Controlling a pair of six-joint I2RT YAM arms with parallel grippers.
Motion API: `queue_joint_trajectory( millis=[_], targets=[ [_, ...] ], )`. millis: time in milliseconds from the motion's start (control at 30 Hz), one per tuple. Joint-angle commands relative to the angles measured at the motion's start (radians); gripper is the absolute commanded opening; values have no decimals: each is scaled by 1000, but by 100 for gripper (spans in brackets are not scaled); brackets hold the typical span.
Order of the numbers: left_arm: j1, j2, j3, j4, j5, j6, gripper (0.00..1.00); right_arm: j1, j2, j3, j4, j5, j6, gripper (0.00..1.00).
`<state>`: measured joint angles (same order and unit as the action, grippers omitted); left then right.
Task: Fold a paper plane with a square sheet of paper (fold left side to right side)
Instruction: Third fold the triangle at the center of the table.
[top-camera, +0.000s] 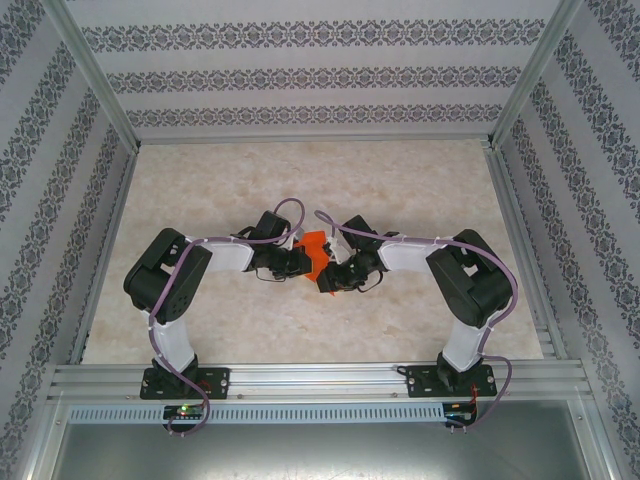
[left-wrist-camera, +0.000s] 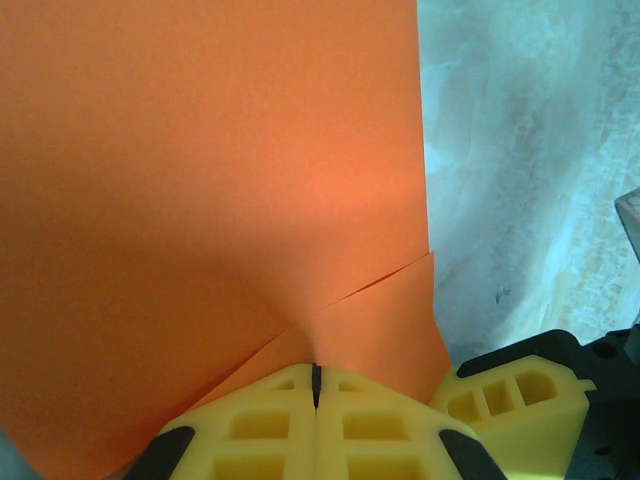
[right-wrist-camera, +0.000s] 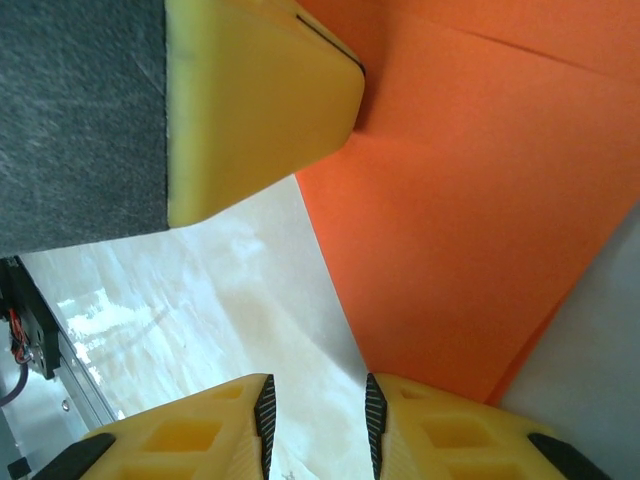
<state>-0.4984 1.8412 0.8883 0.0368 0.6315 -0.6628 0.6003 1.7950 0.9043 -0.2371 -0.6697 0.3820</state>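
From the top external view, both arms reach inward and meet at the middle of the marbled table. The orange sheet of paper sits between the two claws, raised and crumpled-looking rather than lying flat. The left gripper is against its left side and the right gripper is just beside its lower right. This crowding suggests one claw anchors the paper while the other works the fold across.

In the left wrist view, the left gripper has its yellow fingers pressed together with no gap, clamped on the near edge of the orange sheet of paper. The paper rises away from the grip. A slanted edge crosses it just above the fingers, where one layer lies over another, so a fold is already in place. Pinching at that overlap probably keeps the layers from sliding. A yellow finger of the right gripper stands just beside the paper's lower right corner, with table beyond.

In the right wrist view, the right gripper has its jaws apart, with bare table showing between them and nothing held. The orange sheet of paper runs down to its right-hand finger, so the paper's edge lies at that finger rather than inside the gap. Above, a finger of the left gripper bears on the sheet. The open claw looks placed to take that free edge.
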Motion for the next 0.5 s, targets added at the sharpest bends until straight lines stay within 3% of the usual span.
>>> queue_joint_trajectory(
  millis=[0,333,467],
  targets=[
    [-14,35,-23,-102,-87,24,1,12,-2,-17,-107,33,-35,32],
    [-14,36,-22,-100,-86,23,1,-14,-61,-115,-106,30,-39,23],
    [-14,32,-21,-100,-85,22,1,-20,-137,-128,-114,11,-35,12]
  ],
)
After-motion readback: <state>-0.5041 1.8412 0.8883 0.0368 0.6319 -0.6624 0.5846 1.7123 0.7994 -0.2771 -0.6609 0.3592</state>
